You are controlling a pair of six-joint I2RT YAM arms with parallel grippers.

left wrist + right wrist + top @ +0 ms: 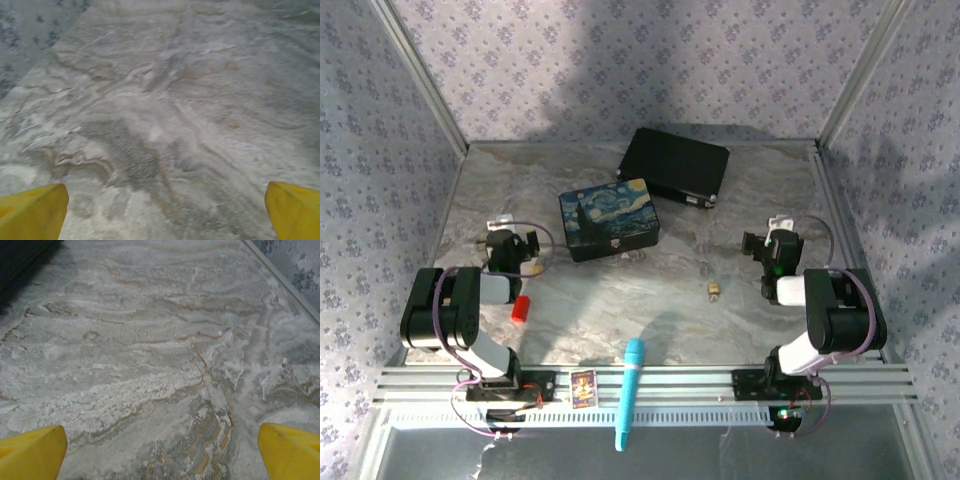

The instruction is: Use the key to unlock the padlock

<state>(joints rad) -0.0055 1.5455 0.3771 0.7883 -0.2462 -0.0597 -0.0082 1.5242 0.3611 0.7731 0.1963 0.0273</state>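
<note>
Nearest, across the front rail: a turquoise pen-shaped stick (629, 393), beside a small picture card (583, 387). Further in, on the marbled bench (620, 300), right of centre: the brass padlock (715, 290), lying free, touched by neither pincer. Just beyond it a faint speck, possibly the key (705, 268), too small to tell. Left pincer (162, 215) spread wide, yellow fingertips (32, 212) at the lower corners of its wrist view, bare bench between them. Right pincer (160, 452) likewise spread, gripping nothing, off to the padlock's right in the top view. Behind: a Starry Night painted box (610, 222), with a black case (675, 165) just past its far corner. By the left arm, a small red cylinder (521, 308).
</note>
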